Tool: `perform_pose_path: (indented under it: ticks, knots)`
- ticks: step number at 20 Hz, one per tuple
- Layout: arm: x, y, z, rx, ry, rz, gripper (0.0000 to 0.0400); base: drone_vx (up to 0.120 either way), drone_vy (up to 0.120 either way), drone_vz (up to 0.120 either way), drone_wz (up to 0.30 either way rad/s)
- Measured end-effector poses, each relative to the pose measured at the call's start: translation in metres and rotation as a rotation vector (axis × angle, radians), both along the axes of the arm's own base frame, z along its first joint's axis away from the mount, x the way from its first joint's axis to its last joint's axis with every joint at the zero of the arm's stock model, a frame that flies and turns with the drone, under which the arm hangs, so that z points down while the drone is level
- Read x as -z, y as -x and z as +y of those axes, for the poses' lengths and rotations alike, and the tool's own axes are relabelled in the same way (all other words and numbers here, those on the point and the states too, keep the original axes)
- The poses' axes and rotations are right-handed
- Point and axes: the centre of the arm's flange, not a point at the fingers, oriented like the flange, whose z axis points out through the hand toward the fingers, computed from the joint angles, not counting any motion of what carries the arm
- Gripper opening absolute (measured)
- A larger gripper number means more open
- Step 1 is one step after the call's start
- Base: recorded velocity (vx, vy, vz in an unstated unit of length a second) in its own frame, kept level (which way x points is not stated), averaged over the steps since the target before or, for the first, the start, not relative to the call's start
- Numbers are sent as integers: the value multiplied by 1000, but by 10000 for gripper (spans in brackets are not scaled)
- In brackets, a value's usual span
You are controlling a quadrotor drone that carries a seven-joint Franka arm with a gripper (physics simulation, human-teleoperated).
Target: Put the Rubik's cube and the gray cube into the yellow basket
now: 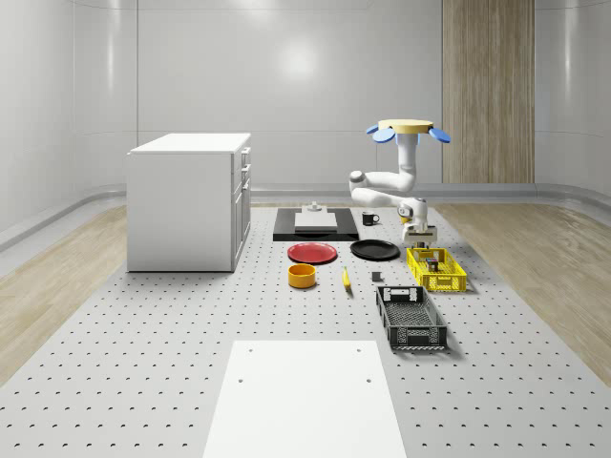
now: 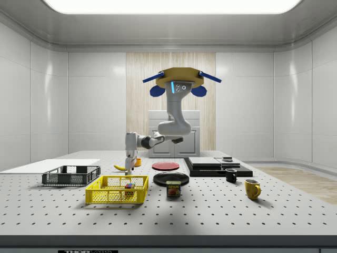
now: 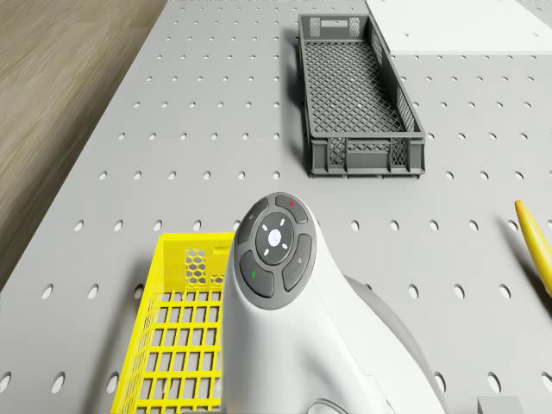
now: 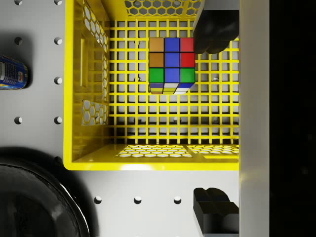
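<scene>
In the whole-scene view the drone (image 1: pixel 412 128) hovers over the far right part of the table (image 1: pixel 143 363), and its arm reaches down so that the tool (image 1: pixel 418 232) hangs just above the far end of the yellow basket (image 1: pixel 436 269).

The side view has the tool (image 2: pixel 129 158) above the basket (image 2: pixel 117 190), with the Rubik's cube (image 2: pixel 129 185) resting low inside.

From the drone view, the arm covers most of the basket (image 3: pixel 177 345), and the dark crate (image 3: pixel 358 99) lies well apart beyond it.

The wrist view looks straight down into the basket (image 4: pixel 89 98). The cube (image 4: pixel 171 61) sits on the mesh floor, free of the tool's fingertips (image 4: pixel 215 32), which stand spread wide apart and hold nothing.

The cube looks delivered, so I judge the step in hand to be the withdrawal. It is best done by rising straight up until the fingertips are above the rim, so neither clips the basket wall. I cannot pick out the gray cube with confidence; it needs finding before the next reach.
</scene>
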Motion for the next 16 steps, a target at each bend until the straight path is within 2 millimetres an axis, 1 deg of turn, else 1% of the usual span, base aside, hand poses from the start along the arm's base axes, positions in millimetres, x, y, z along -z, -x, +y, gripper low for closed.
perform_pose_path:
  ticks: [5,8,10,14,15,16]
  knots:
    - [0,0,0,0,0,0,400,112,-120,0,0]
    - [0,0,0,0,0,0,400,0,-120,0,0]
    - [0,0,0,0,0,0,400,120,-120,0,0]
    - [0,0,0,0,0,0,400,10,-120,0,0]
    - [0,0,0,0,0,0,400,40,-120,0,0]
    - [0,0,0,0,0,0,400,120,-120,0,0]
